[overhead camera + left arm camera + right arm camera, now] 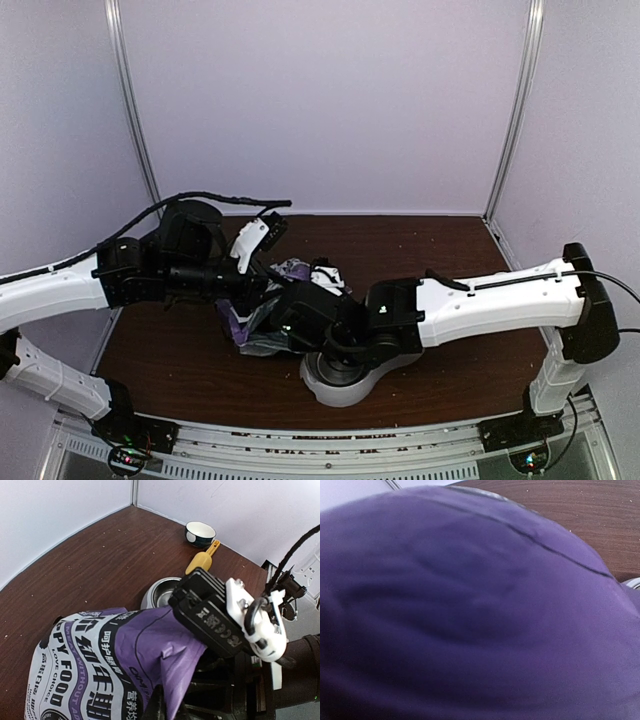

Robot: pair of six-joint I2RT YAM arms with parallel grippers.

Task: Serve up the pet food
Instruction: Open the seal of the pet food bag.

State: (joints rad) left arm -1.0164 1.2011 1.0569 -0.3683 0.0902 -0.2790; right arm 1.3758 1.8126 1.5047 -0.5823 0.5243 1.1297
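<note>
A blurred purple bag [470, 605] fills the right wrist view, blocking sight of the right end effector [283, 318] there.

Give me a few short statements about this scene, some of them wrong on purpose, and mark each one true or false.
1. The purple-and-white plastic bag printed "PUPPY FOOD" is between the two arms. True.
2. The round metal bowl is heaped with brown kibble. False: the part of its inside that shows is bare metal.
3. The yellow plastic scoop is seen between the metal bowl and the small dark bowl with a white inside. True.
4. The small dark bowl stands upside down. False: it is upright, with the open side up.
5. The purple bag fills nearly the whole right wrist view. True.
</note>
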